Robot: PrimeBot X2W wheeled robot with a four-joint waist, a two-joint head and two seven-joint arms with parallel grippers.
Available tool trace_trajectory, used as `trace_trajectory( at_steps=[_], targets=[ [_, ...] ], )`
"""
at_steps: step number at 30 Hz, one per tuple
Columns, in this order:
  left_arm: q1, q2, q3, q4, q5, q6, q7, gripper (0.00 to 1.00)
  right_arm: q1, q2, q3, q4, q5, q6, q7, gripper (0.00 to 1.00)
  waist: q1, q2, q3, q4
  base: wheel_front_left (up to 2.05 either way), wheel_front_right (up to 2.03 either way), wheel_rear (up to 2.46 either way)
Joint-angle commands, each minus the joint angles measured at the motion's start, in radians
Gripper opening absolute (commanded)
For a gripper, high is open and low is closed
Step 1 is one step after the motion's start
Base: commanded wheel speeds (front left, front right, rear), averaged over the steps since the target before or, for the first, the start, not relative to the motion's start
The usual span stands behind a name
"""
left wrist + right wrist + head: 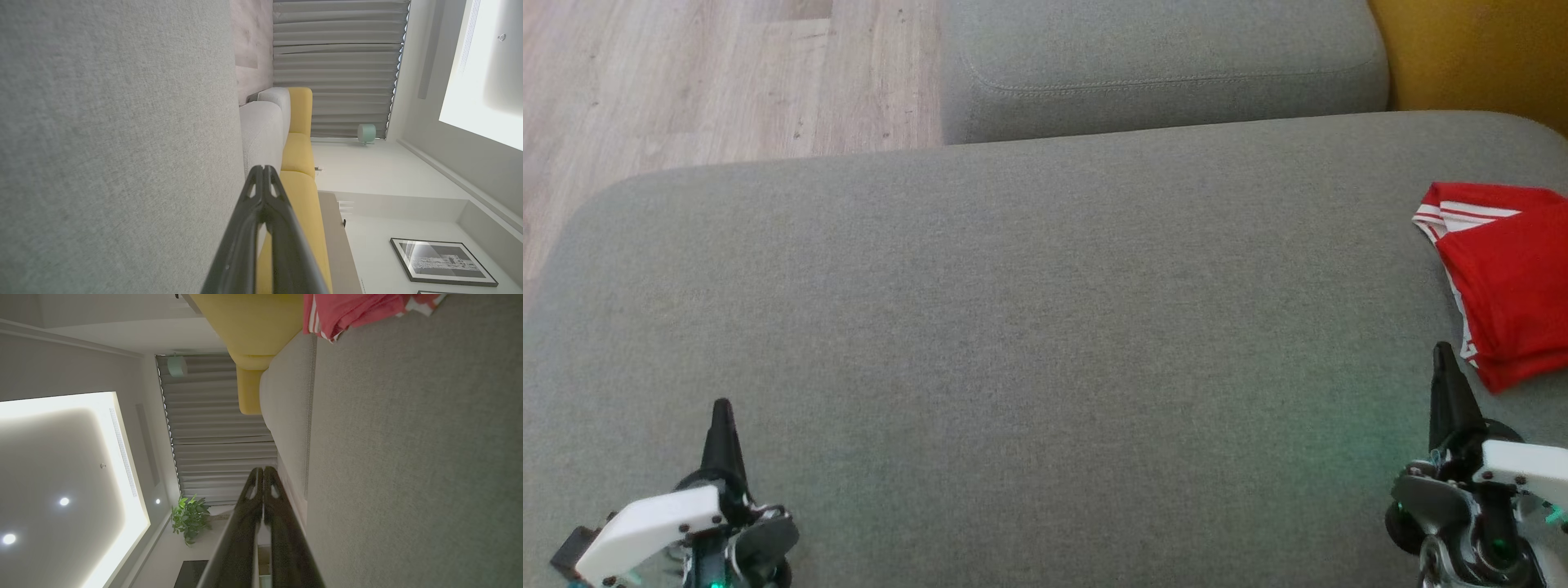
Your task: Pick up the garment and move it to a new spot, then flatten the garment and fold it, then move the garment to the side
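Garment (1511, 286), red with white stripes, is lying folded at the right side of the grey sofa (1013, 327), and it is also showing at the top of the right wrist view (347, 310). The right fingers (1450, 392) (245, 526) are pressing tight together, gripping nothing, just beside the garment's near corner. The left fingers (723, 445) (247, 232), also closed tight and gripping nothing, are hovering at the near left, well apart from the garment.

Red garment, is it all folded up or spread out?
Folded: the red garment lies as a compact stack with layered edges on the grey cushion.
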Motion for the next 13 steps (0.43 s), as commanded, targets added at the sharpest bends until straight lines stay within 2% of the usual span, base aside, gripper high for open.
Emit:
trace_trajectory(
  at_steps=[1, 13],
  targets=[
    [-0.051, 0.008, 0.036, -0.027, 0.009, -0.007, 0.008, 0.00, -0.052, -0.009, 0.017, -0.033, -0.005, -0.001, 0.009, 0.00, 0.0000, 0.0000, 0.000, 0.000, 0.00, 0.00, 0.00],
    [-0.051, 0.006, 0.039, -0.027, 0.012, -0.007, 0.010, 0.00, -0.052, -0.008, 0.015, -0.033, -0.007, -0.001, 0.011, 0.00, 0.0000, 0.0000, 0.000, 0.000, 0.00, 0.00, 0.00]
  ],
)
